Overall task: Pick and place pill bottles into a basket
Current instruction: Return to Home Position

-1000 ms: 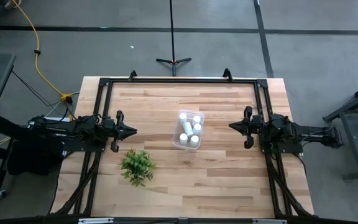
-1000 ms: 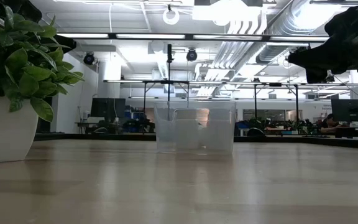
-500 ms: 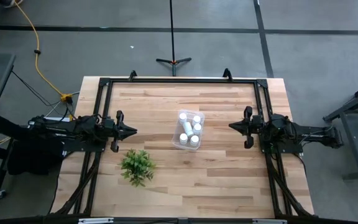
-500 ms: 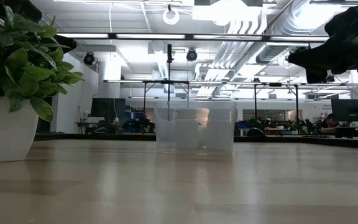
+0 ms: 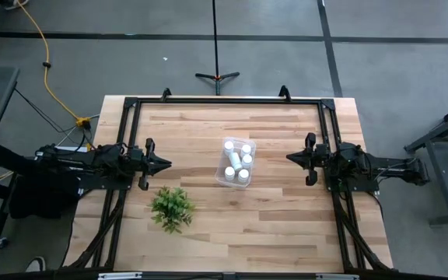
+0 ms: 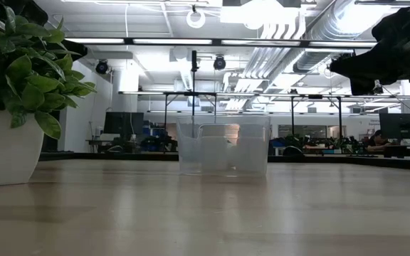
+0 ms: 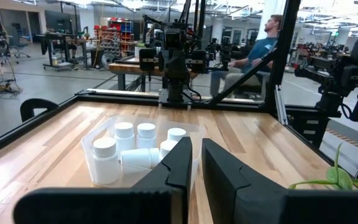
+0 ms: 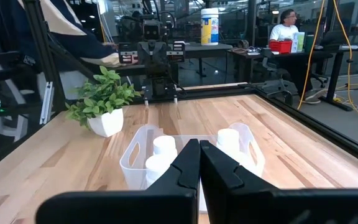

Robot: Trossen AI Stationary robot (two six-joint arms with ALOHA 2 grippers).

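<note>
Already the light, rigid, slick pill bottles fill the clear basket; both jaws nearly closed, empty, best gripping bottle bodies.

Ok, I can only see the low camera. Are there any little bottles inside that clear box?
Observer: Yes. From above, the pill bottles I can see are all inside the basket.
Operator: Where are the arms?
Observer: The left tool hangs to the left of the basket and the right tool to its right, both apart from it.
Operator: Are they holding anything?
Observer: No. The wrist cameras show the left tool slightly open and the right one shut, both empty.
</note>
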